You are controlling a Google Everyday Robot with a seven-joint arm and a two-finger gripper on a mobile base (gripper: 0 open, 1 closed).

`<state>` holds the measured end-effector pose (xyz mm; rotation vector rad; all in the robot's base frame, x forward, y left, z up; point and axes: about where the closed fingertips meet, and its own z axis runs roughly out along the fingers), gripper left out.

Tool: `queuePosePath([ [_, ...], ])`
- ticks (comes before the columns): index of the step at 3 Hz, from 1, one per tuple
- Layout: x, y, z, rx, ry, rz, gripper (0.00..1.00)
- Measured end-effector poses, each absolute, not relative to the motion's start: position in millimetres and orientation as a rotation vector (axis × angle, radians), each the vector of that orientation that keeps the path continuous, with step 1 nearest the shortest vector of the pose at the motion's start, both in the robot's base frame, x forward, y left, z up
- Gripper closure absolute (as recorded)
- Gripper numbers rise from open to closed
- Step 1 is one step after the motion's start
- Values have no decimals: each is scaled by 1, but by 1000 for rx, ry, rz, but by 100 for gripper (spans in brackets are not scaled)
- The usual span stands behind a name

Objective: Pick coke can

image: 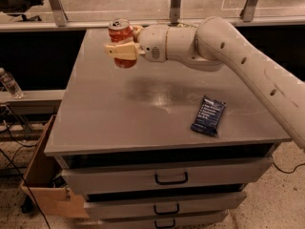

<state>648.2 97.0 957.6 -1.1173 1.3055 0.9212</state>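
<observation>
The coke can point(119, 31) is red-orange with a silver top and shows at the back left of the grey table point(119, 123). My gripper point(125, 43) is shut on the can. One tan finger point(122, 50) crosses its front and the other is behind it. The can hangs upright above the table top, with a faint shadow beneath it. My white arm point(214, 46) reaches in from the right.
A dark blue snack bar wrapper point(208, 115) lies at the table's front right. Drawers point(170, 178) are under the top. A cardboard box point(43, 175) stands on the floor at the left, a water bottle point(9, 84) stands on a left shelf, and a metal rail point(171, 4) runs behind the table.
</observation>
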Motion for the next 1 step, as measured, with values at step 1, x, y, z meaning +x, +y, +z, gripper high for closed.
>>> queuePosePath([
  [1,648,89,960,-1112,1309,911,100],
])
